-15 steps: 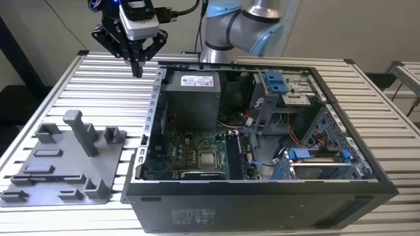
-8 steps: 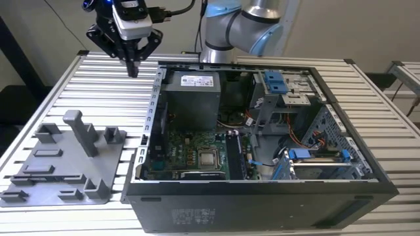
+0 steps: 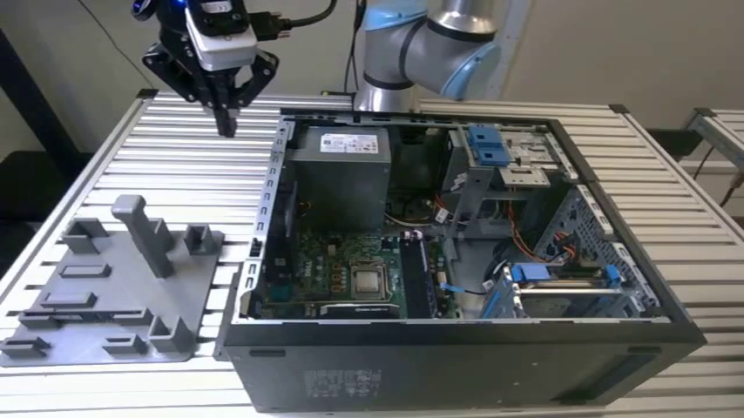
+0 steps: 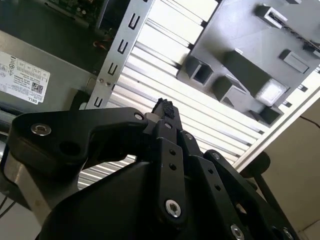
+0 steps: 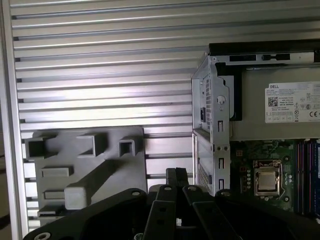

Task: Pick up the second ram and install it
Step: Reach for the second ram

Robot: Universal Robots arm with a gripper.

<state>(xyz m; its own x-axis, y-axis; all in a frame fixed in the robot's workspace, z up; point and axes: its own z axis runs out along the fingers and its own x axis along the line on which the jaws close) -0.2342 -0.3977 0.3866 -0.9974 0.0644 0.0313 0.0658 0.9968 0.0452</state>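
Black gripper (image 3: 228,127) fingers pinched together, empty, above slatted worktop (image 3: 174,165), between grey fixture tray (image 3: 122,300) and open computer case (image 3: 465,370).

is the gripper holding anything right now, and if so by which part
Nothing is held: the black gripper has its fingers shut together with nothing between them, above the slatted metal table.

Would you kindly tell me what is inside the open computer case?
A grey power supply, a green motherboard with a silver processor, and blue drive clips. The drive cage covers whatever lies beneath it.
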